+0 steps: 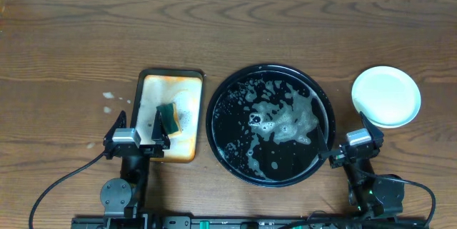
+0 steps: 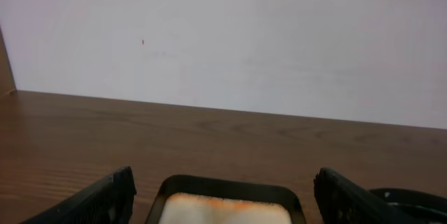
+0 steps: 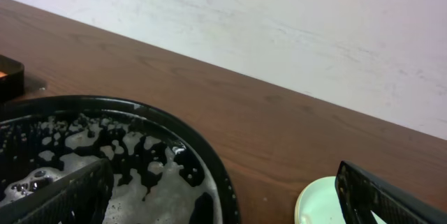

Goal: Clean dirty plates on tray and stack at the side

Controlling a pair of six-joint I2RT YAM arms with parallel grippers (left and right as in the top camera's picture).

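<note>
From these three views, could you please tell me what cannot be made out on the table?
1. Pale plate: overhead, it hides whether others lie beneath; the right wrist view's bottom edge cuts it off.
2. Black tray: foam hides much of its floor, overhead and right wrist.
3. Sponge: absent from the left wrist view, whose bottom edge cuts the small tray.

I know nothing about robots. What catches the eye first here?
The big round black tray in the middle of the table stands out, splashed with white soap foam and holding no plates. To its right sits a pale green plate; to its left, a smaller orange-stained tray holds a green sponge.
</note>
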